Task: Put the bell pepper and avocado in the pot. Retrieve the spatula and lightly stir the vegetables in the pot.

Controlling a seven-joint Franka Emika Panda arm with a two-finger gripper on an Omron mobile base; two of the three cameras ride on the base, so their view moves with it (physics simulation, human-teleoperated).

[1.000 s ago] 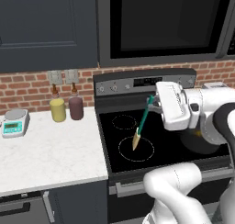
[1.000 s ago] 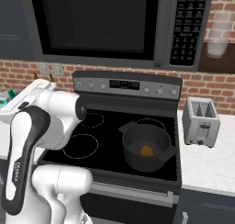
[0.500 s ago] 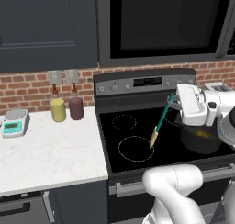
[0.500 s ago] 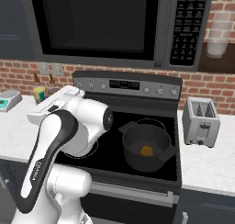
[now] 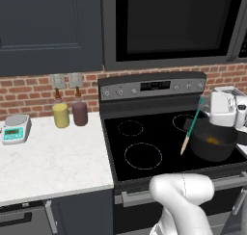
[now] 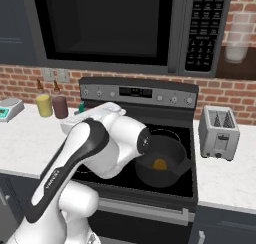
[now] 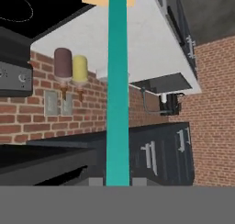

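- The spatula [image 5: 191, 129] is being held by its teal handle in the gripper [image 5: 205, 105], whose fingers are closed on the handle's upper end; in the hand view the handle [image 7: 117, 94] is running straight up from between the two finger tips at the bottom edge.
- In the left base view the spatula is being carried tilted, its yellow-orange blade [image 5: 184, 146] hanging low over the black cooktop [image 5: 144, 137], just left of the pot [image 5: 212, 142], while the gripper is being kept above the pot's back right part.
- The pot is sitting on the front right burner of the stove [image 6: 145, 94], with an orange-yellow patch [image 6: 159, 164] showing on its bottom; whether this is the avocado or the bell pepper cannot be told, and no dark red vegetable is being made out inside.
- In the right base view the gripper and most of the spatula are being hidden behind the white arm [image 6: 107, 143], which is also covering the pot's left side.
- In the left base view the pot's right side is being cut off at the frame edge.
- A toaster [image 6: 218, 133] is standing on the counter right of the stove, and two bottles [image 5: 69, 112] and a small scale [image 5: 14, 129] are seen on the left counter [image 5: 53, 157].
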